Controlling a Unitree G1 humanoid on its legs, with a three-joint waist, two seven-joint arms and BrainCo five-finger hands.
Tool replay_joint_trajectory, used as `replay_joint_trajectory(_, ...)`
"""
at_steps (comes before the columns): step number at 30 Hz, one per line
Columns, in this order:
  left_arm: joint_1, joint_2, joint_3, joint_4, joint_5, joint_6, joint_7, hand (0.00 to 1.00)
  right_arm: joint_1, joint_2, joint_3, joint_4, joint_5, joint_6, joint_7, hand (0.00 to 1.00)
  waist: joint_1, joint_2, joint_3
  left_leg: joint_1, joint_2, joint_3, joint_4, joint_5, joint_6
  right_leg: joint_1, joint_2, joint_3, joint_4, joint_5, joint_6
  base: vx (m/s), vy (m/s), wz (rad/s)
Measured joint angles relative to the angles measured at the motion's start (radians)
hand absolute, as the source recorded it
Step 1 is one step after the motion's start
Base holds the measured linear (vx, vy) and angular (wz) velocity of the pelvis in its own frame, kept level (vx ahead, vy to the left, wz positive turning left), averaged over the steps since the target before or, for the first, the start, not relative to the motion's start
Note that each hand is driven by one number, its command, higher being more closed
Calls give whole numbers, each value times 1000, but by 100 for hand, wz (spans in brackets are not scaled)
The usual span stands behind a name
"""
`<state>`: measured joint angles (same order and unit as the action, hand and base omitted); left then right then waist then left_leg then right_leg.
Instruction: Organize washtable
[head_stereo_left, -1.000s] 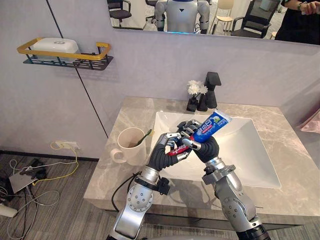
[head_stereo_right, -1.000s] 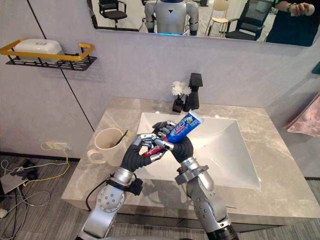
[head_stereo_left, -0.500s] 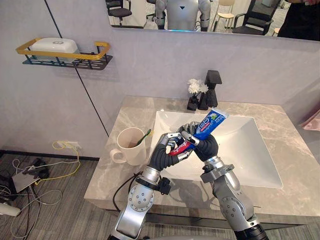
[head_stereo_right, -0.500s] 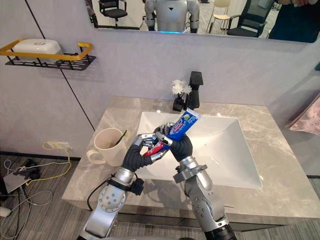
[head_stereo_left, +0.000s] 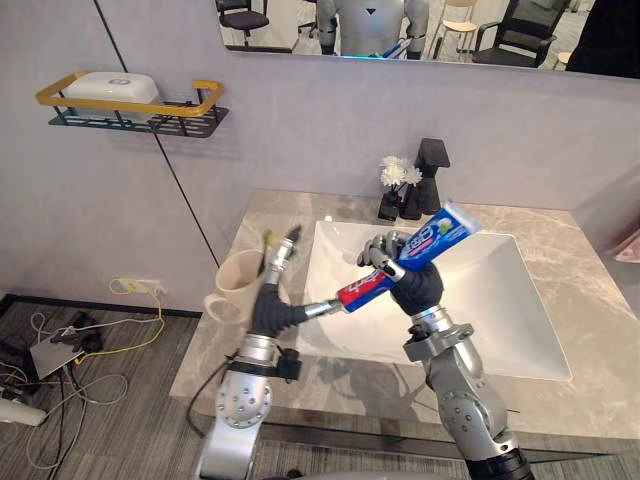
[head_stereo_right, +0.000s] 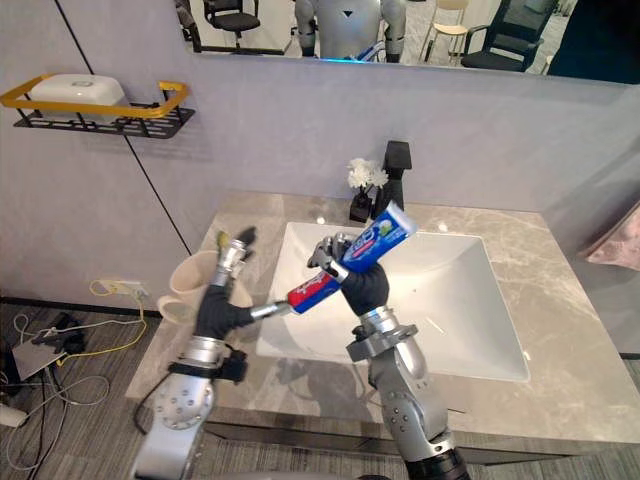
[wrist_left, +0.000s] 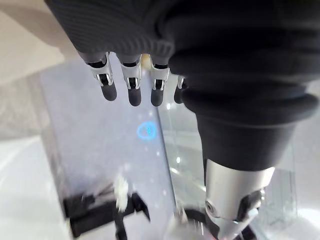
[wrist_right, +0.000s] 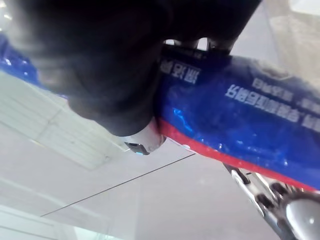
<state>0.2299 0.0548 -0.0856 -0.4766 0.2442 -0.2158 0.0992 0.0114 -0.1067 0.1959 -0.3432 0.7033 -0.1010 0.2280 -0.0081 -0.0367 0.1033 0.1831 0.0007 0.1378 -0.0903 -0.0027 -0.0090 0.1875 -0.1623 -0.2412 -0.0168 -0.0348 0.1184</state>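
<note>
My right hand (head_stereo_left: 408, 282) is shut on a blue and red toothpaste tube (head_stereo_left: 430, 238) and holds it slanted above the white sink (head_stereo_left: 500, 330). The tube's red end (head_stereo_right: 305, 292) points down to the left, and its blue body shows in the right wrist view (wrist_right: 240, 105). My left hand (head_stereo_left: 270, 308) is open in front of the cream cup (head_stereo_left: 232, 283), with straight fingers (wrist_left: 130, 90) pointing up. Its thumb (head_stereo_right: 265, 311) reaches toward the tube's red end; I cannot tell whether they touch. A green toothbrush (head_stereo_left: 268, 241) stands in the cup.
A black faucet (head_stereo_left: 428, 172) and a small black vase of white flowers (head_stereo_left: 394, 182) stand behind the sink. A wall shelf with a yellow rail (head_stereo_left: 120, 110) carries a white box. The marble counter (head_stereo_left: 590, 300) runs around the basin, under a mirror.
My left hand has let go of the tube, straightened its fingers and swung left toward the cup. The right hand keeps the tube, a little higher than before.
</note>
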Motion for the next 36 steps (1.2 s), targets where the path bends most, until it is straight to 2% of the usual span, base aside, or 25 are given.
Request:
replay_joint_trajectory(6,38,6,64,-126,-49,-29,18,0,-6,-10,-20,0,2,-7,16,100,23,6,2,-2,0,-3,0,0,0,5,0,-5,-5,0,0,-17,-6,1)
replay_joint_trajectory(10,65,1,99,-177,-192,-50,12,0,-6,-11,-33,0,2,-7,17,100,23,6,2,0,-2,-16,0,0,0,14,-2,-18,-5,0,0,-21,-12,10)
replay_joint_trajectory(13,65,-13,96,-177,-235,-50,5,0,-6,-20,-35,0,1,-7,17,100,26,4,1,1,-5,-28,0,1,0,18,-4,-33,-5,0,0,-28,-9,11)
replay_joint_trajectory(23,63,-12,65,-177,-243,-50,-31,0,-6,-24,-34,0,1,-6,18,100,24,4,1,1,-10,-32,0,3,3,22,-10,-36,-4,-1,1,-6,-2,1)
replay_joint_trajectory(29,64,-12,62,-181,-242,-50,-29,0,-6,-29,-34,1,-1,-6,18,100,25,3,1,1,-14,-32,-1,3,4,18,-13,-36,-4,-2,1,-37,-2,0)
replay_joint_trajectory(33,66,-17,139,-182,-244,-50,-17,0,-6,-28,-42,1,-5,-6,18,100,25,3,1,1,-14,-32,-2,3,4,18,-13,-36,-5,-2,2,0,0,0)
replay_joint_trajectory(36,88,-49,230,-183,-265,-53,1,0,2,-17,-64,1,-7,-6,19,100,26,2,0,-2,-14,-33,-2,3,4,17,-13,-38,-5,-2,2,-1,-5,1)
